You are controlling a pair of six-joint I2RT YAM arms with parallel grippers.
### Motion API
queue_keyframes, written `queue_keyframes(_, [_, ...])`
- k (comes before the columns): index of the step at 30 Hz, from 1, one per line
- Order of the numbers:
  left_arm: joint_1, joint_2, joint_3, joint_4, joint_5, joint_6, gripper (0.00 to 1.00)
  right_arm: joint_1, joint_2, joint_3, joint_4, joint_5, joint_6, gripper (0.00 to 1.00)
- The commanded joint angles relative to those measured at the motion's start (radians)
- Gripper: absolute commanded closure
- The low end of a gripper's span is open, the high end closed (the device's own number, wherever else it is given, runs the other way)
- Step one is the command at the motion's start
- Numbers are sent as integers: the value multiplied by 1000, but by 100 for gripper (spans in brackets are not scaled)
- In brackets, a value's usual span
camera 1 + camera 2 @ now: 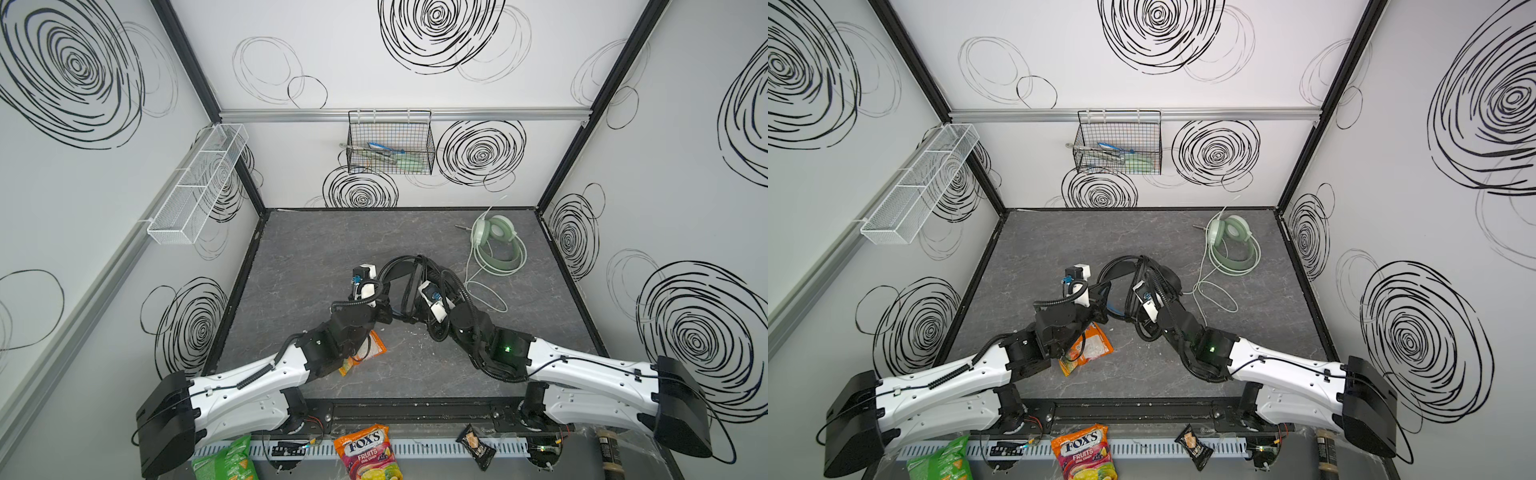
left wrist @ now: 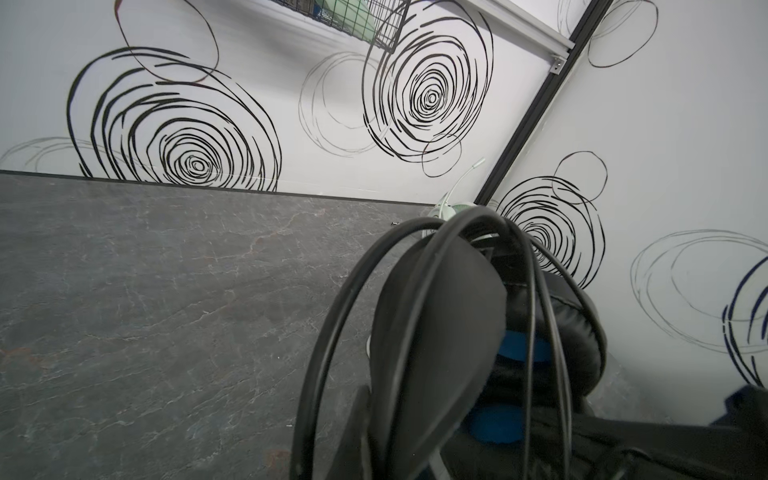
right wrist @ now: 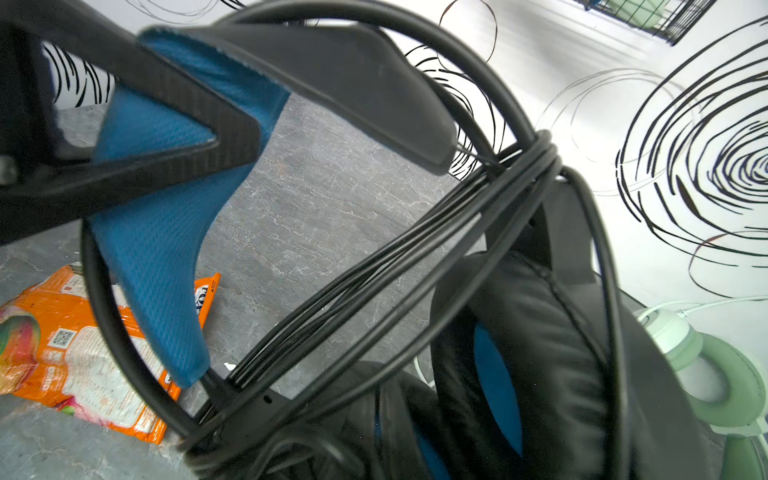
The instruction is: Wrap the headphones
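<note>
The black headphones hang above the middle of the table between both arms. Their black cable runs in several turns across headband and ear cups. My left gripper is shut on the headband, and one finger presses on the blue inner lining. My right gripper is shut low on the headset where the cable turns meet; its jaws are hidden. The mint-green headphones lie at the back right with their whitish cable loose.
An orange candy bag lies on the table under the left arm. A black wire basket hangs on the back wall and a white mesh basket on the left wall. Snack packs lie beyond the front edge.
</note>
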Motion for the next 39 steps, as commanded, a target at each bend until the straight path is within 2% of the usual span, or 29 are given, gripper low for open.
queue_keyframes(1, [-14,-16,-15,16,175,-33,100,-50,13,14,95,63,-1,95])
queue_keyframes(7, [-3,-11,-15,12,275,-45,100,-89,30,26,90,36,-22,90])
queue_keyframes(13, [6,-23,-34,-7,313,-57,100,-91,48,40,90,22,-30,79])
queue_keyframes(23, [113,-45,-106,-15,423,-95,100,-92,35,17,51,19,-44,66])
queue_keyframes(26, [135,-45,-123,-6,455,-107,100,-91,13,5,51,11,-54,58])
queue_keyframes(34, [198,-32,-152,20,472,-119,100,-87,11,4,30,-14,-57,52])
queue_keyframes(39, [211,23,-148,45,441,-104,100,-88,47,-11,32,-17,-61,48])
